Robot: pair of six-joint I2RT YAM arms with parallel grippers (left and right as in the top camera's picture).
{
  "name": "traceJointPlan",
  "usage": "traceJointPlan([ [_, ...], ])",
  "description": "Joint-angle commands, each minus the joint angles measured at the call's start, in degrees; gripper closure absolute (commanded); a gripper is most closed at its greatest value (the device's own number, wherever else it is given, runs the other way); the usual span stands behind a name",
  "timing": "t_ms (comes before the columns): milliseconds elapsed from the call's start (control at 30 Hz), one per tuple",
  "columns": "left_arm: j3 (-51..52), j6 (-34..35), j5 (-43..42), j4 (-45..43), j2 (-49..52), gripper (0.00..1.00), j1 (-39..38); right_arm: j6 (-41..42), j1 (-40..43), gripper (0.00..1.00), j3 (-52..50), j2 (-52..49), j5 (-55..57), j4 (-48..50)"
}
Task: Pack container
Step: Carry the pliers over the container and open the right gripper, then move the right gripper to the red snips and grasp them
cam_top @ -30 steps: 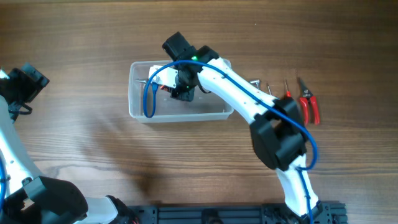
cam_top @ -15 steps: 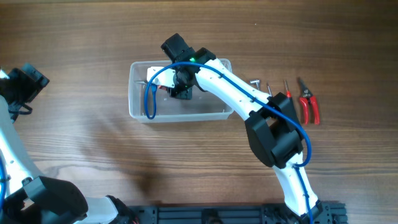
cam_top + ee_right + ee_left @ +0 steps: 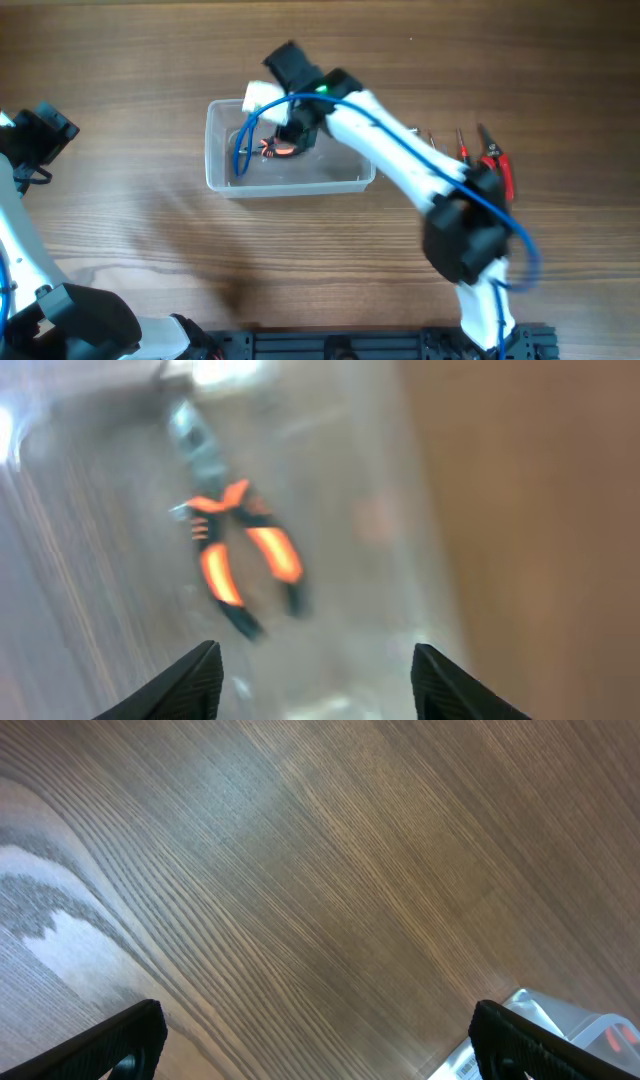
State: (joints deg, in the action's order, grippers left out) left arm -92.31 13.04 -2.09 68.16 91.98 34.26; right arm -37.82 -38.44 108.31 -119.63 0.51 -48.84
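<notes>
The container, a clear plastic tub, stands at the table's middle. Inside it lie pliers with orange and black handles. My right gripper hangs over the tub's back half, just above them. In the right wrist view the pliers rest on the container's floor, blurred, beyond my right gripper, whose jaws stand open and hold nothing. My left gripper is far off at the left edge. In its own view the left gripper is wide open over bare wood.
Right of the tub lie red-handled pliers, a red screwdriver and small metal bits. The right arm stretches from the front edge across to the tub. A clear plastic corner shows at the lower right of the left wrist view.
My right gripper has opened and let go of the orange-handled pliers, which now lie in the container. The right arm has shifted slightly. The left arm has not moved.
</notes>
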Motion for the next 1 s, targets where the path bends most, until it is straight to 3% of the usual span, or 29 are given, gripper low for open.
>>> traceJointPlan([
  [0,-0.4,0.9,-0.9,0.0,0.1,0.00,0.3,10.8,5.1,0.40,1.4,16.8,11.2,-0.8],
  [100,-0.4,0.9,-0.9,0.0,0.1,0.00,0.3,14.6,12.0,0.32,1.4,23.9,11.6,-3.3],
  [233,-0.4,0.9,-0.9,0.0,0.1,0.00,0.3,25.9,26.5,0.25,1.3,28.6,10.3,-7.9],
  [367,-0.4,0.9,-0.9,0.0,0.1,0.00,0.3,34.9,41.7,0.25,-0.2,27.1,0.9,-13.0],
  [500,-0.4,0.9,-0.9,0.0,0.1,0.00,0.3,36.9,50.3,0.30,-5.1,22.8,-6.8,-16.4],
  [567,-0.4,0.9,-0.9,0.0,0.1,0.00,0.3,37.0,52.3,0.39,-8.4,20.0,-9.3,-18.1],
  [700,-0.4,0.9,-0.9,0.0,0.1,0.00,0.3,36.9,52.2,0.46,-15.0,15.2,-11.6,-20.9],
  [967,-0.4,0.9,-0.9,0.0,0.1,0.00,0.3,36.9,50.8,0.46,-28.0,13.6,-11.5,-15.1],
])
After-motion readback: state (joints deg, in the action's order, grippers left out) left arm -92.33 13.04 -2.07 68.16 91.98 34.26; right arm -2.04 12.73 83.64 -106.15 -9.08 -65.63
